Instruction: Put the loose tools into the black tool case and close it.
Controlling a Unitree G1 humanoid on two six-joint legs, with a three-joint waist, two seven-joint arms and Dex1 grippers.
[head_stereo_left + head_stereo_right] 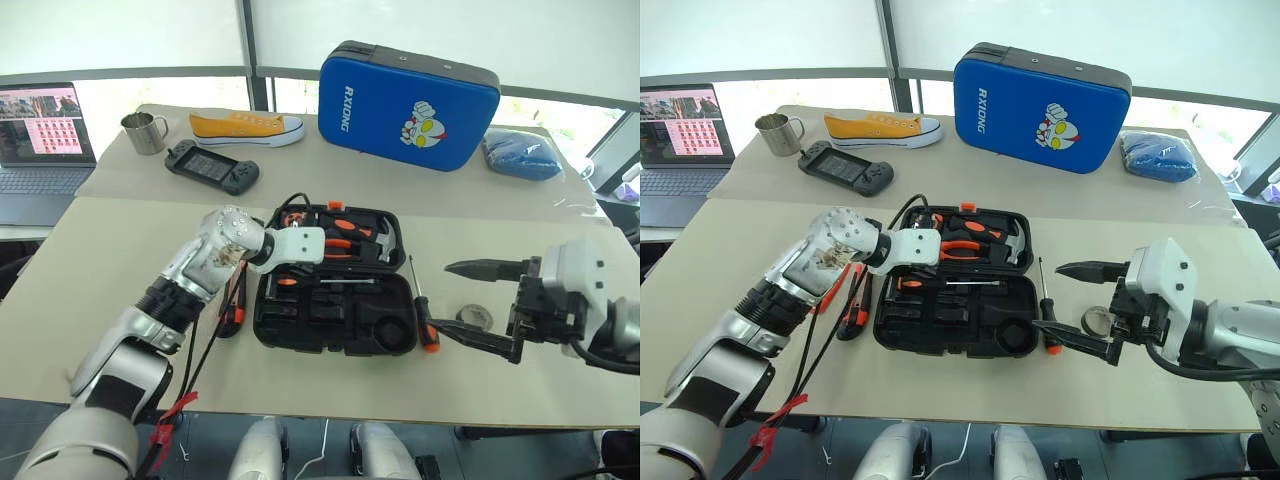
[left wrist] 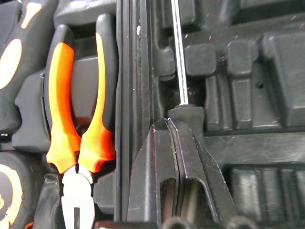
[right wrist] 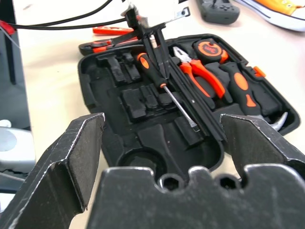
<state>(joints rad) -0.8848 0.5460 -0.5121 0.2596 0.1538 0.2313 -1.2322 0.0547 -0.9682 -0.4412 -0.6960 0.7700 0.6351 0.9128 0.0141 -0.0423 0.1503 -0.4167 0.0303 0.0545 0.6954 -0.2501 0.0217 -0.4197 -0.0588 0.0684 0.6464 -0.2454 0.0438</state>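
While the left gripper (image 3: 157, 57) has its black fingers (image 2: 190, 157) pressed together against the collar of a screwdriver (image 3: 167, 93), that tool lies in the open black tool case (image 1: 335, 330), its steel shaft running along a moulded slot beside the hinge. Orange-handled pliers (image 2: 78, 119), a hammer (image 3: 248, 95) and a tape measure (image 3: 208, 49) sit in the lid half just beside it. The right gripper (image 1: 490, 305) hovers with fingers wide apart near the case's right edge, above a second screwdriver (image 1: 421, 310) on the beige counter (image 1: 100, 290). A utility knife (image 1: 853, 308) lies left of the case. Behind stand a glossy blue cartoon case (image 1: 408, 105), yellow shoe (image 1: 245, 127), game controller (image 1: 211, 166), metal mug (image 1: 145, 132) and laptop (image 1: 40, 140).
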